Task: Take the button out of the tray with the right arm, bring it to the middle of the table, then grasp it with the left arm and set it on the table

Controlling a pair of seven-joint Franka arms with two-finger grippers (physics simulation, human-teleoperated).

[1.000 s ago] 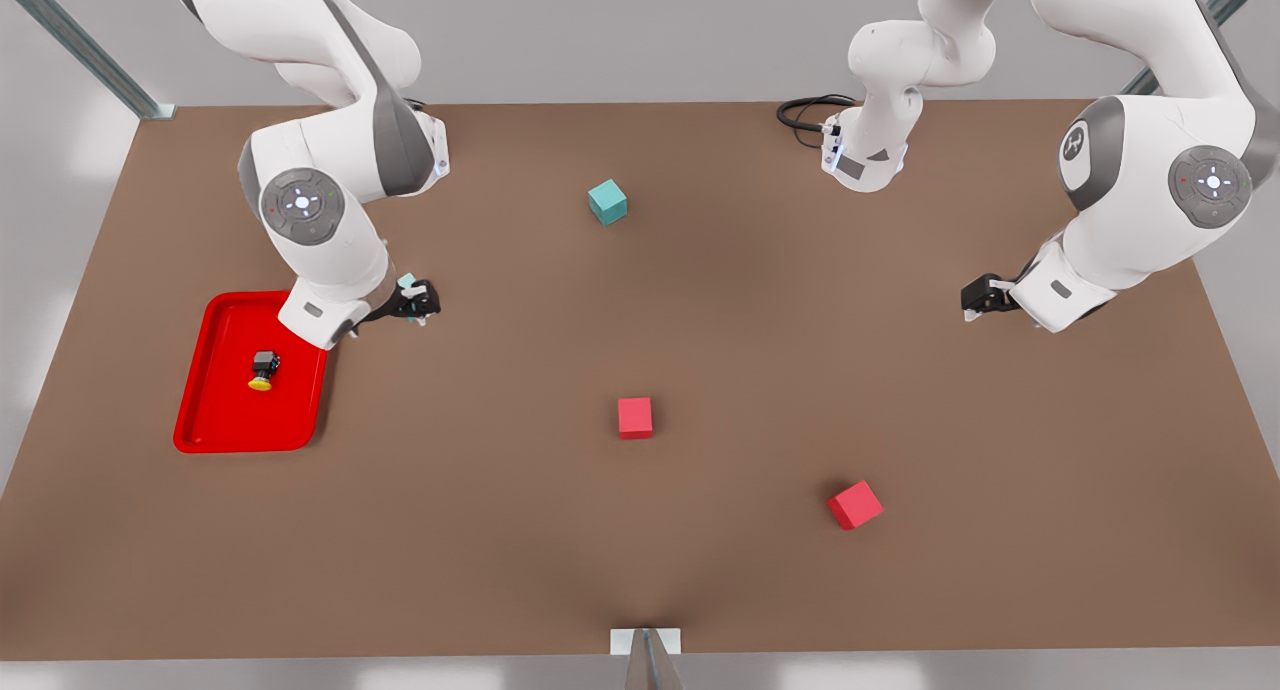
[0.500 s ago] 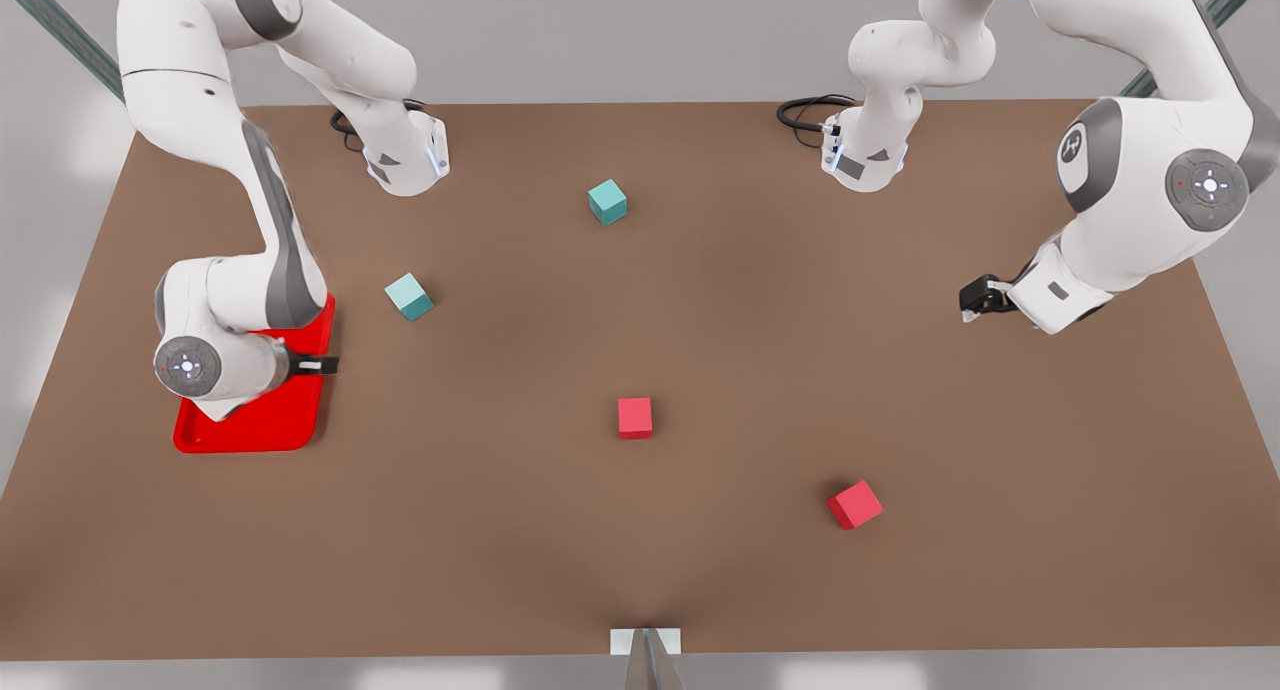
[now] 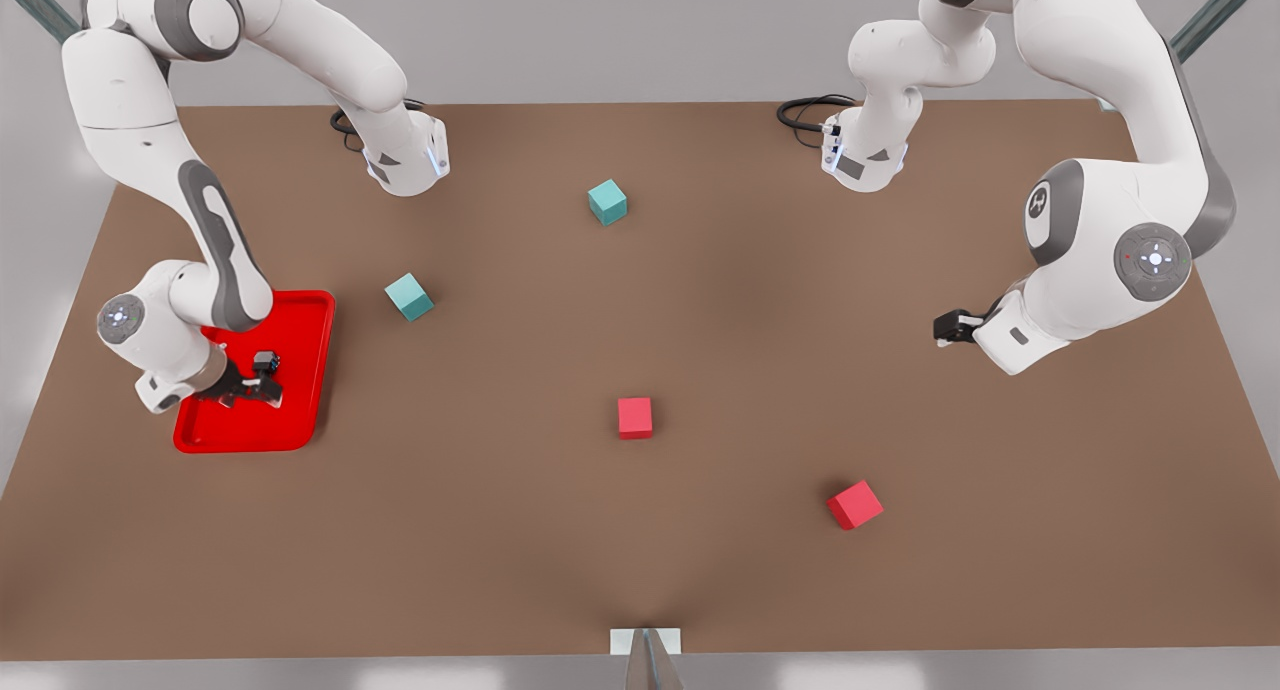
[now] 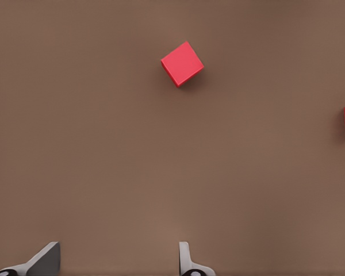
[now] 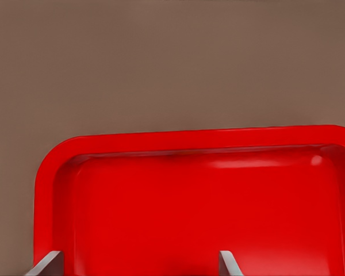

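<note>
Your right gripper (image 3: 250, 390) hangs over the tray (image 3: 300, 410), fingers apart, with the button (image 3: 265, 361) in the tray just beside them. Close off-centre and the tiny button could squirt away. Your left gripper (image 3: 948, 327) waits over the counter (image 3: 640, 550) far from the tray, fingers apart.

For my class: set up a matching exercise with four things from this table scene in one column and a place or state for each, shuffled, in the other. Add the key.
Things:
1. button
2. right gripper
3. left gripper
4. tray

Places or states:
A. open over bare table, near the front view's right
B. red, on the table at the front view's left
C. lying in the tray
D. open above the tray, by the button

Pairs: 1-C, 2-D, 3-A, 4-B
</note>
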